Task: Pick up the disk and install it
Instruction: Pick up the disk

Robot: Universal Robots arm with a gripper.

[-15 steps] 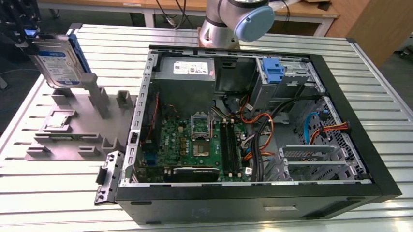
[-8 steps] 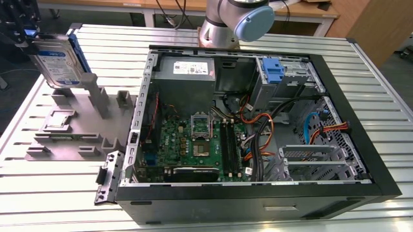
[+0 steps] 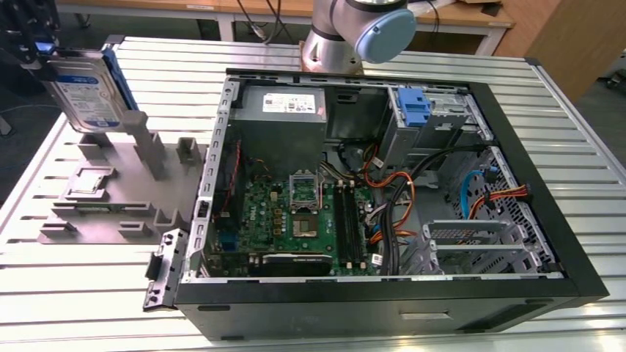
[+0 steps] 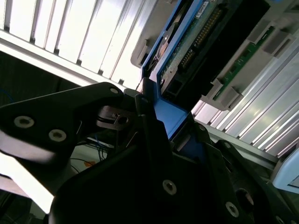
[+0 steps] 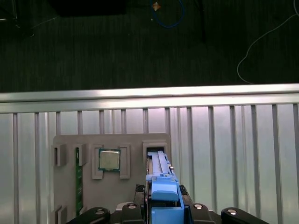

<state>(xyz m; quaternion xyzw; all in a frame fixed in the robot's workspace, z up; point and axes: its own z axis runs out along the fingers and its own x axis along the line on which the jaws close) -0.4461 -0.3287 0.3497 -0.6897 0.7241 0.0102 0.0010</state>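
Observation:
The disk (image 3: 86,92), a silver drive with a white-and-blue label in a blue carrier, hangs upright over the grey parts fixture (image 3: 108,191) at the exterior view's left. My gripper (image 3: 41,55) is shut on its upper end. In the first wrist view the blue carrier (image 5: 163,189) sits between the black fingers (image 5: 98,213), above a vacant slot (image 5: 156,151) of the fixture (image 5: 135,142). The second wrist view looks along the disk's circuit-board side (image 4: 196,42), with the carrier edge (image 4: 168,116) clamped in the gripper (image 4: 156,123).
The open computer case (image 3: 577,242) lies to the exterior view's right of the fixture. It holds a motherboard (image 3: 293,220), a grey power supply (image 3: 278,110) and a drive bay with a blue bracket (image 3: 415,110). A processor chip (image 5: 109,160) and a green memory stick (image 5: 79,184) rest in the fixture.

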